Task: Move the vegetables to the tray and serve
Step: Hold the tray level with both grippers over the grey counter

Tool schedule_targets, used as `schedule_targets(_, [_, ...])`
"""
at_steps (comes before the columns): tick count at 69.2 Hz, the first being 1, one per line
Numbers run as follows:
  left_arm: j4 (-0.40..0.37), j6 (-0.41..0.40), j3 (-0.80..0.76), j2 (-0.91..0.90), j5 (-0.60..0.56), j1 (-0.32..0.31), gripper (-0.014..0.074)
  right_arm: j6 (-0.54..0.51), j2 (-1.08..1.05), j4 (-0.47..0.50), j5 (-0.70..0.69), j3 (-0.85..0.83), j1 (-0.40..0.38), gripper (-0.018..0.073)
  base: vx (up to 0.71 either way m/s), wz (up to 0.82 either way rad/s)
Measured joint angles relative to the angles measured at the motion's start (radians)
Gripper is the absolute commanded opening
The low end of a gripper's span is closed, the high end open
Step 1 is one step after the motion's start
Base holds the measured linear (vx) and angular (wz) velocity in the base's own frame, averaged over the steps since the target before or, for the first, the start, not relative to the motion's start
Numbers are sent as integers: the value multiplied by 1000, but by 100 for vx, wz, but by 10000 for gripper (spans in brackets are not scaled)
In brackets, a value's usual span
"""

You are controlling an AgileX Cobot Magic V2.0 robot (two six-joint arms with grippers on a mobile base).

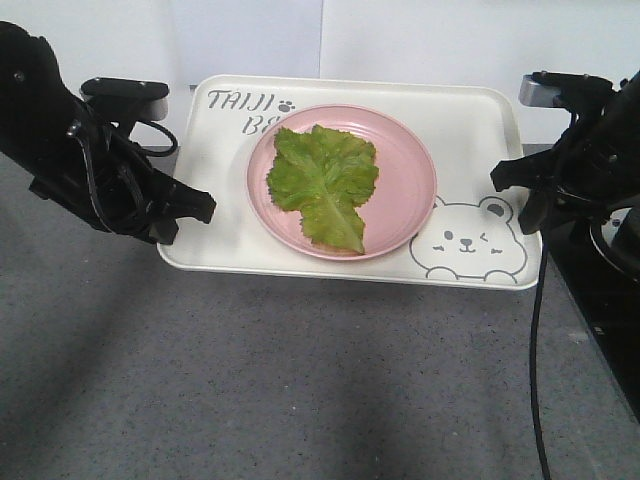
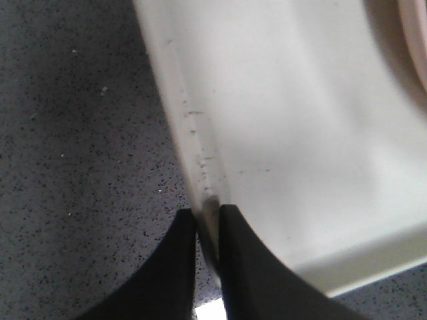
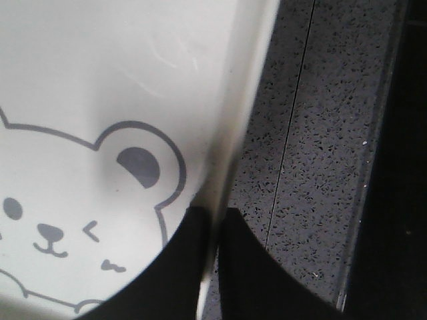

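The green lettuce leaf point(image 1: 325, 183) lies flat on a round pink plate point(image 1: 410, 175) in the middle of the cream-white tray point(image 1: 470, 120) with "TAIJI" lettering and a bear drawing. My left gripper point(image 1: 205, 208) is shut on the tray's left rim point(image 2: 200, 160), one finger on each side. My right gripper point(image 1: 500, 178) is shut on the tray's right rim point(image 3: 233, 133), beside the bear drawing point(image 3: 80, 220). The tray looks held a little above the grey table.
The grey speckled tabletop point(image 1: 300, 380) spreads below and in front of the tray. A white wall stands behind. A black cable point(image 1: 535, 350) hangs down at the right, beside the table's dark right edge point(image 1: 600, 330).
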Motion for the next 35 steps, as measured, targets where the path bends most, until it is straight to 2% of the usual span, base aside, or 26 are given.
schedule_targets(35, [0,0,0,0,0,0,-7,0,0,0,0,0,0,-6,0,0])
